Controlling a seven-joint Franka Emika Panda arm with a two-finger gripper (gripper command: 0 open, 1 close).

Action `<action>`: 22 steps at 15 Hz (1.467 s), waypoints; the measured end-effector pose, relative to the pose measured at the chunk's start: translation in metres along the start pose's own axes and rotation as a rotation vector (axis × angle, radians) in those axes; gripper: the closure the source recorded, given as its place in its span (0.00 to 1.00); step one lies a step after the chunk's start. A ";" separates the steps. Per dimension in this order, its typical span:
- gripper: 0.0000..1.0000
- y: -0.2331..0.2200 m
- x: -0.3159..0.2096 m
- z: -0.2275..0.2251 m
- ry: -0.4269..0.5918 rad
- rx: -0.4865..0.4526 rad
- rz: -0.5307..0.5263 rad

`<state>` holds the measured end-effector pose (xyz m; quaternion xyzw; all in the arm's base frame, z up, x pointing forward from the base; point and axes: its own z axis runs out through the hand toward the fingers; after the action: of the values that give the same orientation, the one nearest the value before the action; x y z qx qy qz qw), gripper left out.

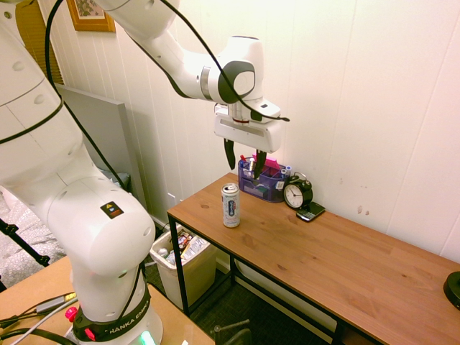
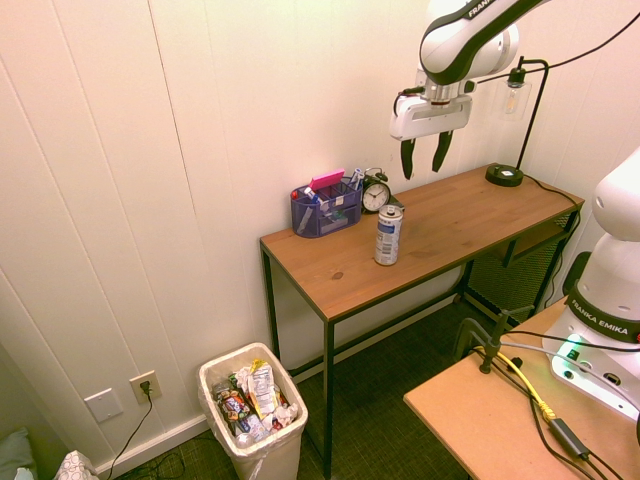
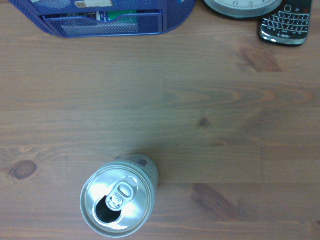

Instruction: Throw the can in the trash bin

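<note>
A slim silver-white can point(image 1: 230, 205) with blue markings is seen standing upright on a wooden table point(image 1: 338, 259), near the end above the trash bin point(image 2: 252, 412). The tab hole is open in the wrist view, so the can is judged empty or nearly so: light, thin-walled, smooth and easily dented or tipped. A gentle hold across the middle of the body is judged best. The gripper point(image 1: 244, 154) hangs well above the can, pointed down, fingers spread apart and holding nothing. A blue organiser point(image 1: 263, 181), a clock point(image 1: 297, 192) and a phone point(image 1: 310, 211) are set by the wall. The can's print cannot be read, and the bin's base is cut off.
</note>
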<state>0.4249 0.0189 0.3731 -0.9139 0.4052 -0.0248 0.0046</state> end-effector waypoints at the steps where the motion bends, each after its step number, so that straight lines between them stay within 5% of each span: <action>1: 0.00 0.000 0.000 0.001 -0.001 -0.001 0.001; 7: 0.00 -0.015 -0.008 0.005 -0.016 0.003 -0.039; 18: 0.00 -0.065 -0.022 0.101 -0.140 -0.052 -0.096; 19: 1.00 -0.065 -0.022 0.105 -0.143 -0.053 -0.095; 22: 1.00 -0.066 -0.017 0.109 -0.142 -0.056 -0.092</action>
<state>0.4678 0.0744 0.2655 -0.9307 0.3622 0.0513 0.0065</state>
